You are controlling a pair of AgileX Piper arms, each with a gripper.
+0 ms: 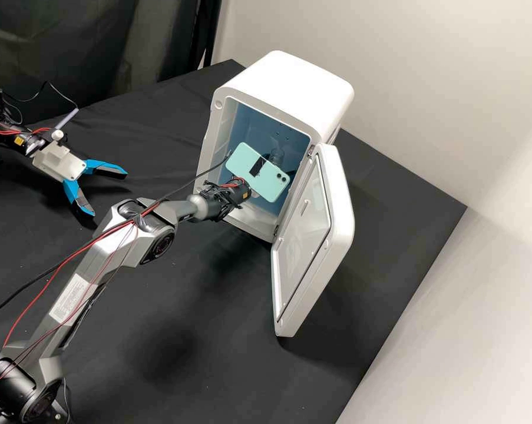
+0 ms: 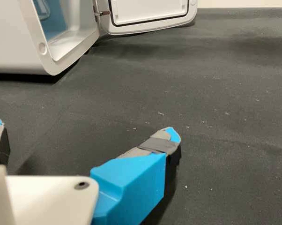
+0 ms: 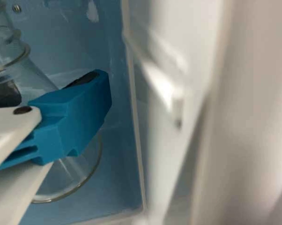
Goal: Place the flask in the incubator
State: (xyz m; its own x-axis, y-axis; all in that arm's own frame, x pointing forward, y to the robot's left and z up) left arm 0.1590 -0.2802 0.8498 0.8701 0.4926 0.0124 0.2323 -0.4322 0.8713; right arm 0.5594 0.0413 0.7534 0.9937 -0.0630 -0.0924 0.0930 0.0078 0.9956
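Observation:
The white incubator (image 1: 289,88) stands at the back of the bench, its door (image 1: 316,235) swung open to the right. My right arm reaches into the blue chamber, and a mint-green phone (image 1: 258,172) on its wrist covers the gripper. Inside, the clear glass flask (image 3: 80,173) stands with its base close to the chamber floor. My right gripper (image 3: 47,89) is shut on it, one blue finger (image 3: 70,117) pressed against the glass. The flask's neck (image 1: 276,154) shows above the phone. My left gripper (image 1: 108,192) hovers open and empty over the bench at far left.
The open door (image 2: 150,11) and the incubator's front frame (image 2: 42,47) lie ahead of the left gripper (image 2: 84,131). The chamber's side wall and door frame (image 3: 178,103) are close beside the right finger. Black cloth covers the bench (image 1: 189,330); its right edge runs past the door.

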